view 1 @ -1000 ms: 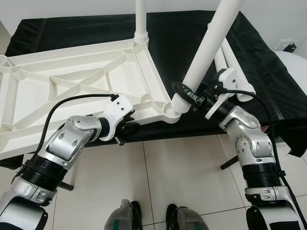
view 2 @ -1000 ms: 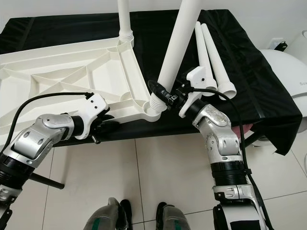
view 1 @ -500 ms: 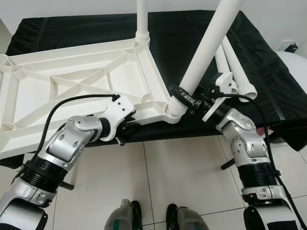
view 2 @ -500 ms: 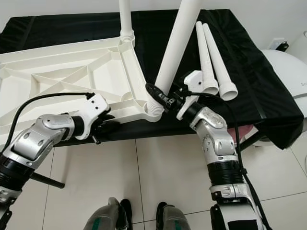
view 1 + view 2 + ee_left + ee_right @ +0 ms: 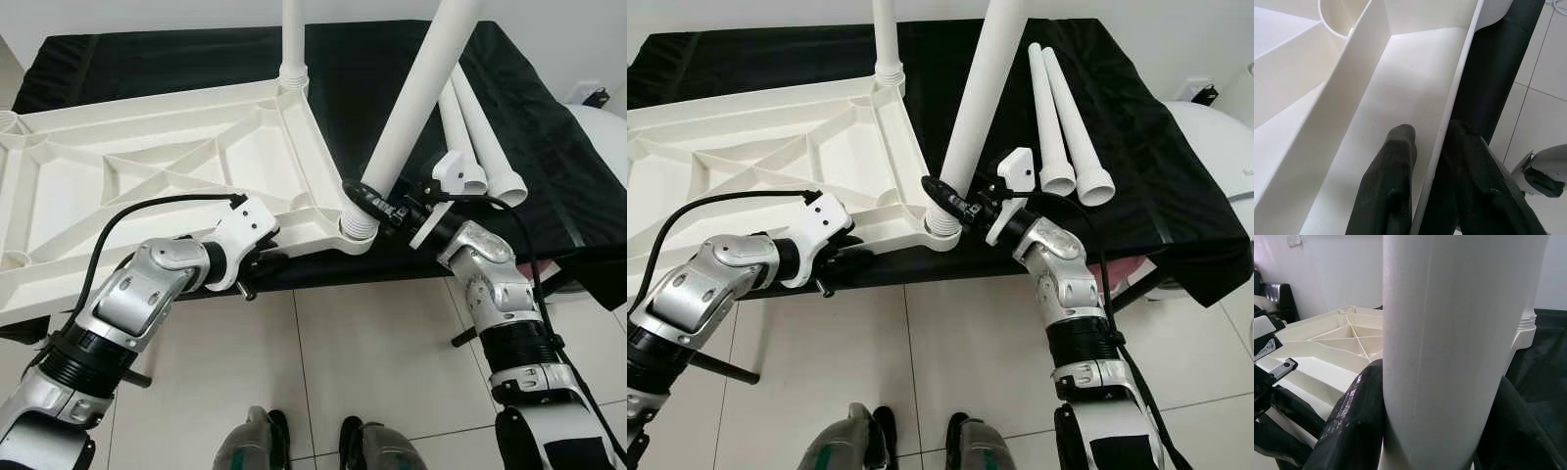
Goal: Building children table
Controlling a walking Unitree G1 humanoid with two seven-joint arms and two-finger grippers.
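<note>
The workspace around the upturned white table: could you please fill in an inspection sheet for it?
Surface: black-covered bench.
Job's things: upturned white plastic tabletop; one white leg upright in the far corner; tilted white leg at the near corner socket; two spare white legs lying flat.
Clutter: nothing seen.
Grippers: left gripper clamps the tabletop's near rim; right gripper holds the tilted leg's base.
Cables: black cable on each forearm.
Surroundings: white tiled floor.

My left tool (image 5: 1427, 196) pinches a thin edge between both fingers; my right tool (image 5: 377, 203), arm bent, clamps a round shaft.
</note>
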